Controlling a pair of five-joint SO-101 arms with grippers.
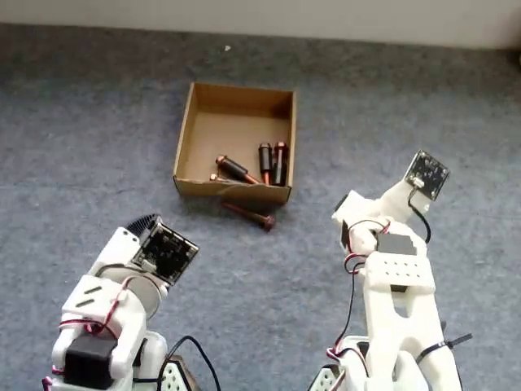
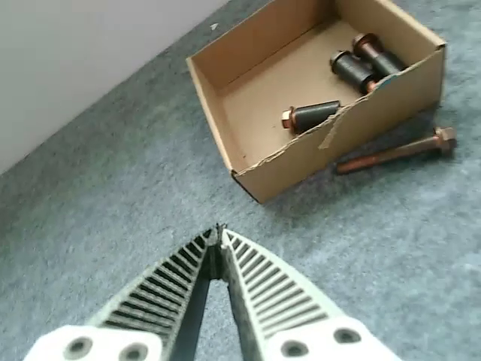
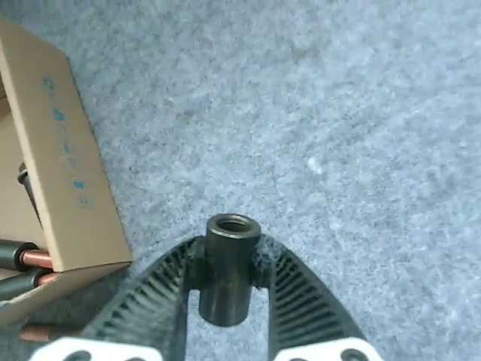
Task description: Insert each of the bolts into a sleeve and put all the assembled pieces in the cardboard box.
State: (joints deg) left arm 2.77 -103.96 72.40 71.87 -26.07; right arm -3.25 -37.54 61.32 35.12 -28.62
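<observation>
The open cardboard box [image 1: 184, 134] sits mid-table with four bolt-and-sleeve pieces [image 1: 273, 163] lying inside. One loose copper bolt [image 1: 248, 214] lies on the carpet just in front of the box's near wall [image 2: 361, 113]; its hex head [image 2: 443, 137] points away from my left arm. My left gripper [image 2: 218, 233] is shut and holds nothing, hovering over carpet short of the box's near-left corner. My right gripper [image 3: 229, 244] is shut on a black threaded sleeve [image 3: 225, 274], held upright with its bore facing up, beside the box's right wall [image 3: 71, 173].
Grey carpet covers the whole table [image 1: 407, 98]. A pale wall [image 2: 68, 53] borders the far side. Both arm bases stand at the near edge, the left arm [image 1: 114, 301] and the right arm [image 1: 399, 301].
</observation>
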